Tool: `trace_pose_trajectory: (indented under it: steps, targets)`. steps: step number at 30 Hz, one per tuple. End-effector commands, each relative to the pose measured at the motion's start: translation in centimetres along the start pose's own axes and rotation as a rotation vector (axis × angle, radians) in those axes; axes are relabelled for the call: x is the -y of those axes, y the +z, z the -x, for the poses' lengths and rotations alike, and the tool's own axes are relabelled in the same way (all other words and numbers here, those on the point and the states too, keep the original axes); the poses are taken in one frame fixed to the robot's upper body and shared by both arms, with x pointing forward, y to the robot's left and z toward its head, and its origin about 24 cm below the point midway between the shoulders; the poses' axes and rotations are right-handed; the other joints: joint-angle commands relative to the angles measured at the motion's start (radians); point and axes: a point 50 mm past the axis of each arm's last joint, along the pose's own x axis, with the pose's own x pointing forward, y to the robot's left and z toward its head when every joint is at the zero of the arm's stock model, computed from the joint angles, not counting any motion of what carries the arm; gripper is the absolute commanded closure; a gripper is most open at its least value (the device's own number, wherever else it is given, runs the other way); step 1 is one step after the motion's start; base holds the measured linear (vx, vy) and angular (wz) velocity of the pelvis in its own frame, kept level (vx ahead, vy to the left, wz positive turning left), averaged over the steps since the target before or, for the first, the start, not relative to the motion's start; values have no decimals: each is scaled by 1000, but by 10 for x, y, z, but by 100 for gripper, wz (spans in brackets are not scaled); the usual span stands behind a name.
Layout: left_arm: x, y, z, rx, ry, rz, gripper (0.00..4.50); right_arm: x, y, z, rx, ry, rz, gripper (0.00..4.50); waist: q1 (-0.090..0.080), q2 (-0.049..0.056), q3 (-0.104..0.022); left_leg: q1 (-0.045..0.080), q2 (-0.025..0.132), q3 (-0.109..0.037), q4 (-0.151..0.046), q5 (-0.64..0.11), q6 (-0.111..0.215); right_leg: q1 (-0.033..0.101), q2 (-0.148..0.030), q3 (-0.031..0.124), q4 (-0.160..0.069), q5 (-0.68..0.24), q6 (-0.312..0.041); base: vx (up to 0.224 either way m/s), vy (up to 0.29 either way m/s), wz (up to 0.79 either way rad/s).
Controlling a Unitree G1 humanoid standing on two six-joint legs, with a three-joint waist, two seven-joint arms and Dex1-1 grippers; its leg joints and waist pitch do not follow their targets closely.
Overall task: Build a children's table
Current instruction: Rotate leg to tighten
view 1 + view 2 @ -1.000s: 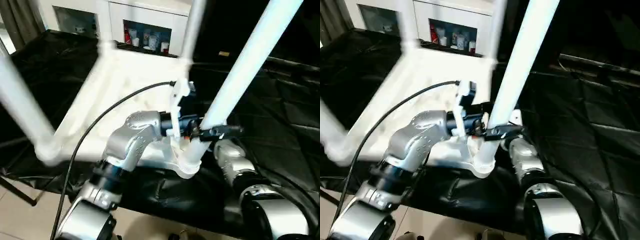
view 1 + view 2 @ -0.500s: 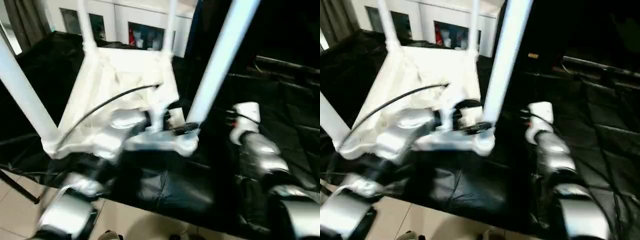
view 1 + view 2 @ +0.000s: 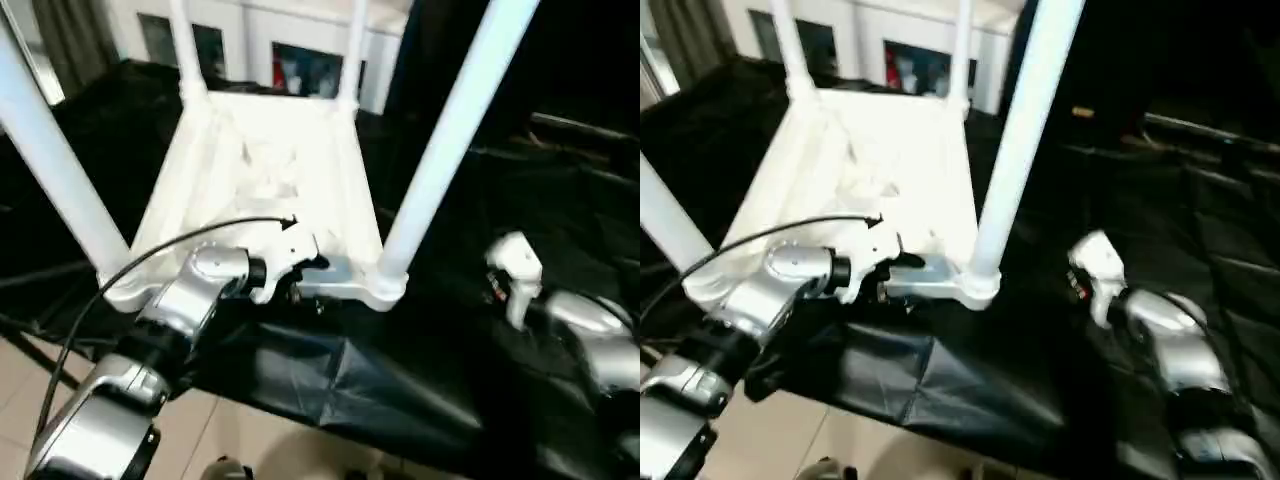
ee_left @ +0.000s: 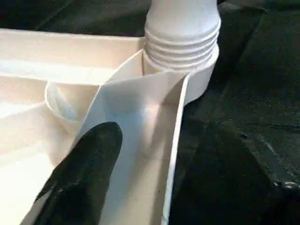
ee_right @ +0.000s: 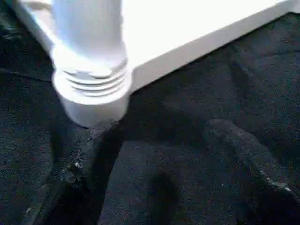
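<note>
The children's table (image 3: pixel 270 170) lies upside down on black cloth, its four white legs standing up from the corner sockets. The near right leg (image 3: pixel 440 150) rises from its ribbed socket (image 4: pixel 183 42). My left gripper (image 3: pixel 303 283) sits at the table's near rim, left of that leg. One of its black fingers (image 4: pixel 82 178) is inside the ribbed underside and the other outside the rim wall (image 4: pixel 174 154), with gaps on both sides, so it is open. My right gripper (image 5: pixel 164 183) hovers open over the cloth, to the right of the socket (image 5: pixel 91 84), holding nothing.
Black cloth (image 3: pixel 480 380) covers the work surface and hangs over its near edge above a tiled floor (image 3: pixel 250 440). A white glass-door cabinet (image 3: pixel 300 60) stands behind the table. A black cable (image 3: pixel 150 265) arcs over my left forearm.
My right gripper has drawn back to the right, away from the near right leg. My left gripper has come down to the near rim. The camera has shifted.
</note>
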Motion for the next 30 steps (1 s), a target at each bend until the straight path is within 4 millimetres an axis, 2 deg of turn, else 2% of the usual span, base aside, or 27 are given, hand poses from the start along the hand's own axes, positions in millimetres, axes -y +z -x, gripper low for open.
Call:
trace_pose_trajectory:
  steps: [1, 2, 4, 5, 9, 11, 12, 13, 16, 18, 21, 30]
  targets:
    - [-4, -1, 2, -36, 6, -17, 120, 1, 5, 10, -11, 39, 7, 121, 5, 6, -70, 14, 23, -14, -69, -243, 52, 53, -54, 35, -82, -201, -236, 0, 0, 0]
    - [-6, -1, 2, -38, 9, -20, 125, 1, 7, 12, -13, 55, 4, 121, 6, 2, -69, 13, 21, -13, -68, -244, 55, 54, -53, 35, -85, -218, -223, 0, 0, 0]
    - [-7, 0, 1, -30, 4, -18, 133, -2, 10, 14, -18, 89, 5, 121, 8, 2, -71, 12, 22, -15, -68, -230, 56, 55, -56, 34, -84, -223, -217, 0, 0, 0]
    - [-8, 1, 0, -17, -11, -20, 155, -4, 11, 15, -21, 111, 4, 121, 6, -3, -72, 9, 22, -14, -67, -221, 59, 54, -56, 34, -83, -216, -218, 0, 0, 0]
    - [-9, 3, -3, -25, -74, -8, 167, -7, 13, 14, -29, 142, 0, 121, 10, -1, -74, 10, 23, -15, -65, -201, 68, 54, -58, 34, -81, -193, -226, 0, 0, 0]
    - [-10, 5, -3, -30, -87, -1, 189, -9, 14, 13, -29, 147, -3, 121, 10, 0, -73, 11, 23, -14, -66, -197, 69, 52, -59, 33, -79, -174, -238, 0, 0, 0]
    - [-11, 5, -3, -32, -90, 2, 198, -9, 14, 13, -30, 149, -4, 121, 10, 5, -73, 11, 23, -14, -66, -199, 68, 53, -58, 33, -80, -166, -244, 0, 0, 0]
    - [-11, 6, -4, -38, -92, 1, 204, -10, 14, 14, -32, 151, -5, 121, 11, 6, -73, 11, 24, -15, -66, -200, 67, 54, -58, 33, -79, -163, -246, 0, 0, 0]
    - [-12, 5, -5, -67, -96, 4, 238, -12, 14, 14, -39, 154, -7, 121, 15, 5, -73, 12, 24, -14, -66, -203, 68, 54, -58, 33, -80, -160, -247, 0, 0, 0]
    - [-13, 3, -5, -84, -100, 6, 246, -13, 14, 14, -42, 164, -9, 121, 17, 14, -73, 13, 23, -15, -67, -208, 62, 55, -58, 33, -80, -159, -247, 0, 0, 0]
    - [-14, 0, -6, -116, -116, 14, 271, -16, 16, 13, -43, 182, -12, 121, 19, 12, -73, 14, 22, -15, -67, -213, 63, 55, -57, 33, -84, -179, -235, 0, 0, 0]
    - [-13, -3, -6, -136, -134, 29, 337, -19, 17, 10, -42, 192, -9, 121, 28, 13, -74, 13, 24, -16, -68, -206, 56, 56, -60, 33, -80, -160, -246, 0, 0, 0]
